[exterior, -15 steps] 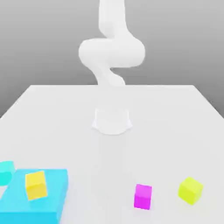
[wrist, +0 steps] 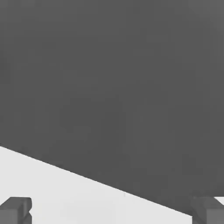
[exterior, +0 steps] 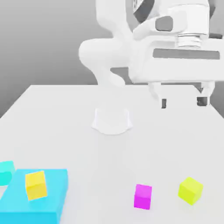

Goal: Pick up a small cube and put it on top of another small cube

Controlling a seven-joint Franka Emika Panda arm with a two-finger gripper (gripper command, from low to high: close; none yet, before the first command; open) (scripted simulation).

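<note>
The small lime cube rests on the white table near its front edge, at the exterior view's right. The magenta cube sits about a hand's width to its left, apart from it. High above the lime cube my gripper hangs open, fingers pointing down, with nothing between them. In the hand view both dark fingertips stand wide apart over the table's edge, and no cube lies between them.
A large flat cyan block lies at the front left with a golden-yellow cube on it. A small cyan piece sits beside it. The arm's white base stands at the table's middle.
The hand and gripper have come into the exterior view at the upper right, above the lime cube. The cubes have not moved.
</note>
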